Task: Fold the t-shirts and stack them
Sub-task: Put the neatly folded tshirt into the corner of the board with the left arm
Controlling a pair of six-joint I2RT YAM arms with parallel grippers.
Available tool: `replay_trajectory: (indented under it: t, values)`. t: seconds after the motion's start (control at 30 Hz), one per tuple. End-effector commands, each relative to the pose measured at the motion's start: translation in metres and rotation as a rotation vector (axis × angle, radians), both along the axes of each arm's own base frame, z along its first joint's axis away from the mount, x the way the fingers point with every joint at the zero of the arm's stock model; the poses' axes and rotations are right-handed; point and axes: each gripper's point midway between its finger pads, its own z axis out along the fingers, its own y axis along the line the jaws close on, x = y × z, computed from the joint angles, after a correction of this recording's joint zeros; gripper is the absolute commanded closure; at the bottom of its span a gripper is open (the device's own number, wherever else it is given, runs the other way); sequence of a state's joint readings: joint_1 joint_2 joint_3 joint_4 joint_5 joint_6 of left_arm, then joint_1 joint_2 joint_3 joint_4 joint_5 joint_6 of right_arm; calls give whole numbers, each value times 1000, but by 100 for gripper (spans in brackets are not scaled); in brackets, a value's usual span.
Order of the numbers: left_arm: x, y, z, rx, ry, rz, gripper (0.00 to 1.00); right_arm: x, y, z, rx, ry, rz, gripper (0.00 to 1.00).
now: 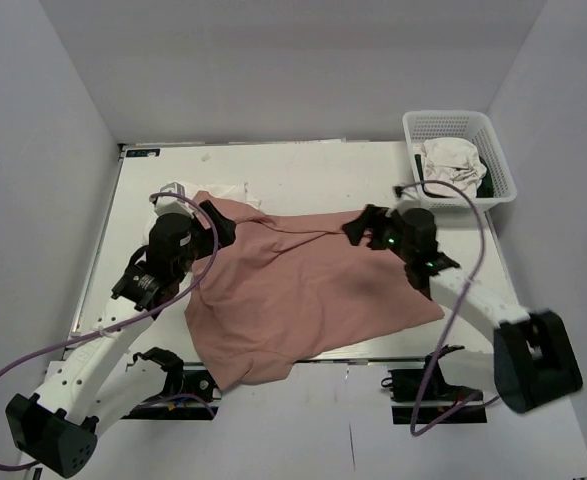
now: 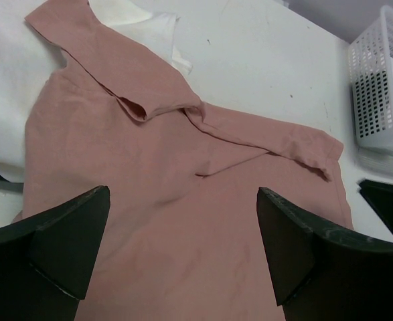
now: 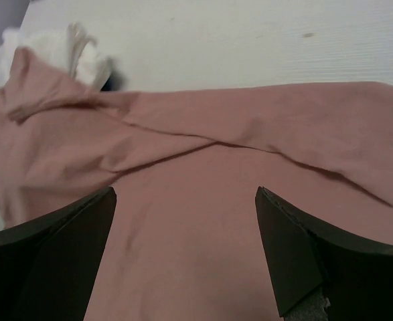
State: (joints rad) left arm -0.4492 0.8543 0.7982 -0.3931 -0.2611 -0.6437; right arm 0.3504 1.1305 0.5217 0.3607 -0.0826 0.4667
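Observation:
A large dusty-pink t-shirt (image 1: 303,290) lies spread over the middle of the table, its near edge hanging over the front. Its top edge is folded over in a band. It fills the left wrist view (image 2: 183,200) and the right wrist view (image 3: 203,221). A white t-shirt (image 1: 218,190) lies partly under its far left corner, and shows in the left wrist view (image 2: 152,30). My left gripper (image 1: 216,222) is open and empty above the pink shirt's left side. My right gripper (image 1: 358,228) is open and empty above its right top edge.
A white mesh basket (image 1: 493,160) stands at the far right holding crumpled white cloth (image 1: 448,160); it also shows in the left wrist view (image 2: 377,87). The white table (image 1: 303,170) is bare behind the shirt. Grey walls enclose three sides.

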Motion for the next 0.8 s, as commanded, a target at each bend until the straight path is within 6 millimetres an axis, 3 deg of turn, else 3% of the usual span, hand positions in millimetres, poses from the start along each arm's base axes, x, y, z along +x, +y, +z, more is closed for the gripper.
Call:
replay_trajectory:
  t: [0.0,0.03,0.07,0.1,0.13,0.23,0.33,0.4,0.57,0.63,0.67,0.77]
  values:
    - [-6,-4,5,8,5,-43,0,-19,80,1,17,39,336,10]
    - [-8,-3,4,16,22,-43,0,-9,97,7,8,26,364,10]
    - [-8,-3,4,16,22,-43,0,-18,120,-12,-15,76,418,10]
    - [-9,-1,1,17,33,-29,0,-13,135,-2,-33,42,449,10]
    - [-10,0,-5,23,45,-29,0,-21,163,-25,-74,110,509,10]
    - [-13,3,2,0,6,-16,0,-25,193,-47,-130,191,553,10]
    - [-15,3,2,-11,5,-12,0,-27,203,-80,-150,270,556,10]
    - [-16,4,0,-11,5,-12,0,-29,199,-110,-180,357,537,10]
    - [-15,5,-2,-4,12,-3,0,-39,176,-150,-240,453,454,10]
    - [-11,3,-6,1,23,-3,0,-47,158,-164,-246,510,372,10]
    - [-9,2,-6,3,27,-3,0,-60,136,-180,-281,551,330,10]
    - [-2,-3,-7,10,31,-15,0,-61,116,-179,-286,546,243,10]
